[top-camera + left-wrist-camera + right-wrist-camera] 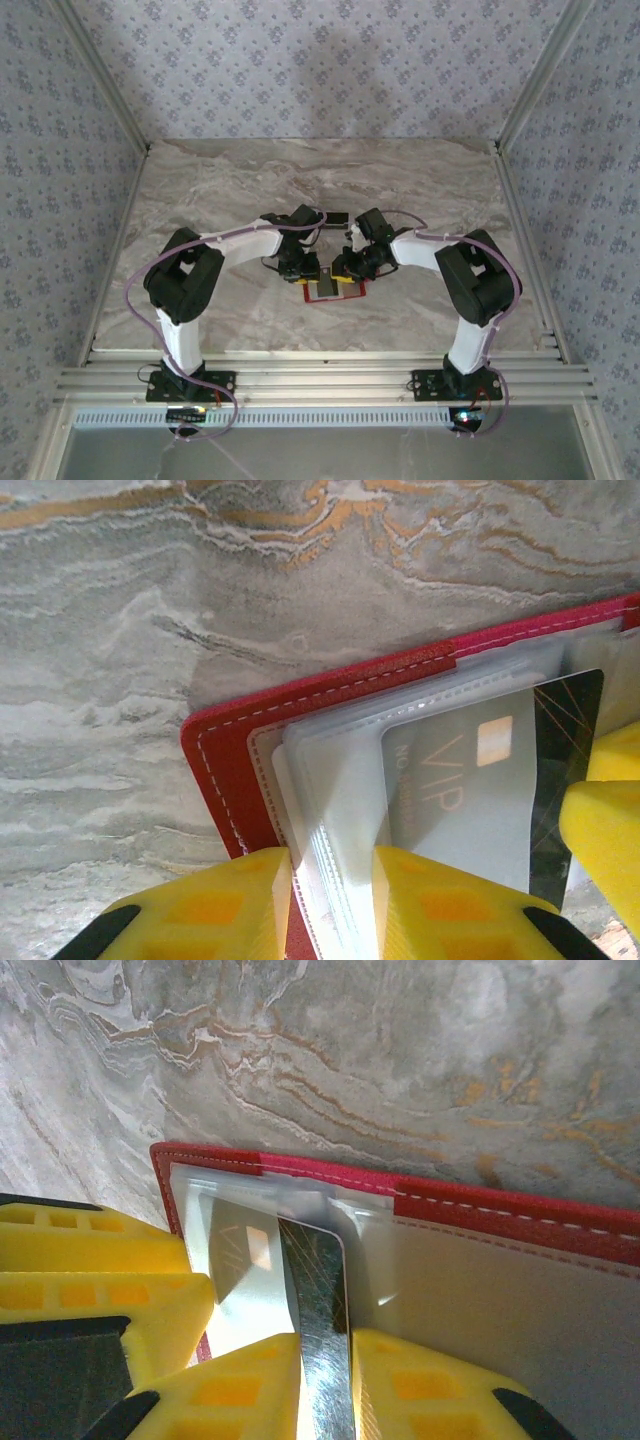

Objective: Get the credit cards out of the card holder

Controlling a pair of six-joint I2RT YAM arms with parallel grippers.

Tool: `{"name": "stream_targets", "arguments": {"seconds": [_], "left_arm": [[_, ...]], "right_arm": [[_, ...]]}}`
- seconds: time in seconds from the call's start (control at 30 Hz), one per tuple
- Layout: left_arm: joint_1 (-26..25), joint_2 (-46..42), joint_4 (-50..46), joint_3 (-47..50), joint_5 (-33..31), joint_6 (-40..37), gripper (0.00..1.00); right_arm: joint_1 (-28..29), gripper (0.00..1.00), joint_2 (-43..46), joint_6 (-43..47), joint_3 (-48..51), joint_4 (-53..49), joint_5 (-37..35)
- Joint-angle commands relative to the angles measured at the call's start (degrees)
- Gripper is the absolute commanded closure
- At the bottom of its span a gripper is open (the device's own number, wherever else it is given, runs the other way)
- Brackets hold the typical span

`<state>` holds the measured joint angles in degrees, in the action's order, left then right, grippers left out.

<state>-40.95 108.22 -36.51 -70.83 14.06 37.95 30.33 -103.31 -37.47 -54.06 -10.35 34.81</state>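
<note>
1. We find the card holder [335,293] lying open on the marble table [200,190], near the middle and between the two arms.
2. Our left gripper [332,905] sits at the holder's left edge. Its fingers are part open over the stack of clear sleeves, apparently pinning the holder in place.
3. Our right gripper [325,1350] is closing around a credit card [455,780], a grey one marked VIP with a dark band. A finger is on each side of it.
4. We judge this to be the pulling-out step for this card, whose far end looks to be tucked in a sleeve.
5. Next we need a steady pull to the right along the sleeve's opening, while the left grip keeps the holder from sliding after it.
</note>
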Motion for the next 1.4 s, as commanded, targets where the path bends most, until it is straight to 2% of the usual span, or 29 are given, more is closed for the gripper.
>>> {"name": "stream_targets", "arguments": {"seconds": [0.0,0.43,0.7,0.93,1.1,1.37], "left_arm": [[-0.33,1.9,-4.27,0.16,-1.59,-0.85,0.72],[-0.33,2.17,-5.31,-0.74,-1.93,-1.04,0.72],[-0.32,2.32,-5.81,-1.15,-2.31,-1.27,0.72],[-0.15,2.17,-6.06,-1.22,-2.65,-1.48,0.72],[-0.04,1.74,-6.56,-2.35,-3.28,-2.09,0.72],[0.0,-0.93,-5.61,-4.24,-3.16,-1.31,0.71]], "right_arm": [[-0.66,0.78,-1.66,0.91,1.21,1.46,2.58],[-2.2,0.82,-4.01,0.25,3.86,9.18,9.17],[-3.81,0.96,-1.46,0.15,5.27,9.35,8.28],[-7.28,1.0,2.94,0.91,6.51,5.13,5.65],[-9.58,1.0,7.18,4.83,6.36,2.03,5.64],[-11.43,1.0,12.15,10.36,0.46,-5.31,4.44]]}}
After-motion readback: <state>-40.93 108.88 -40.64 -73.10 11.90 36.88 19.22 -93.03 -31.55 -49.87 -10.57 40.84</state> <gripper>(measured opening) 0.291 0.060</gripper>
